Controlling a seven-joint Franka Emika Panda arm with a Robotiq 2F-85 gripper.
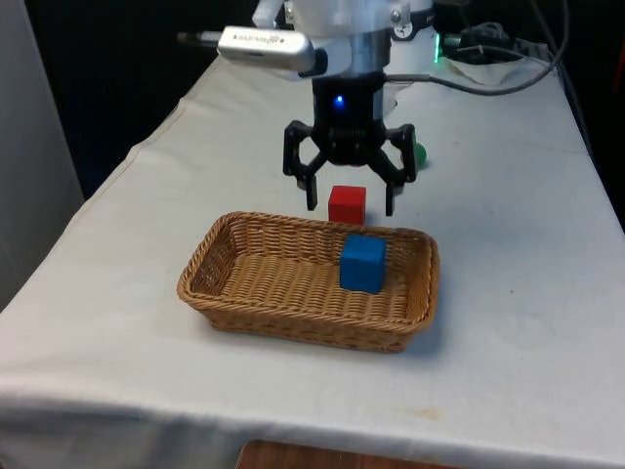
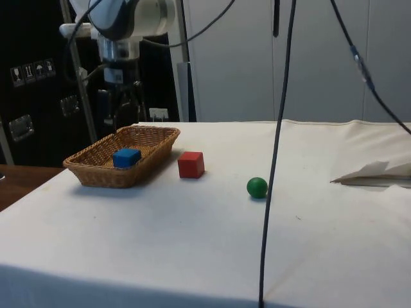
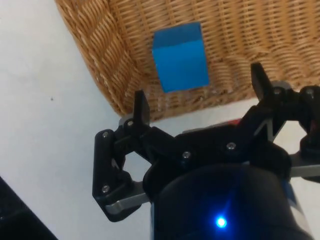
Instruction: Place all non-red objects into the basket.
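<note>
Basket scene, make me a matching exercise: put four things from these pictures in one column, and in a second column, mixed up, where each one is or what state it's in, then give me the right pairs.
Things
1. blue cube
2. red cube
3. green ball
4. gripper

Places or states
A. on the cloth just outside the basket's wall
B. open and holding nothing, in the air above the basket's far rim
C. inside the basket
D. alone on the cloth, apart from the basket and both cubes

Pairs: 1-C, 2-A, 3-D, 4-B
</note>
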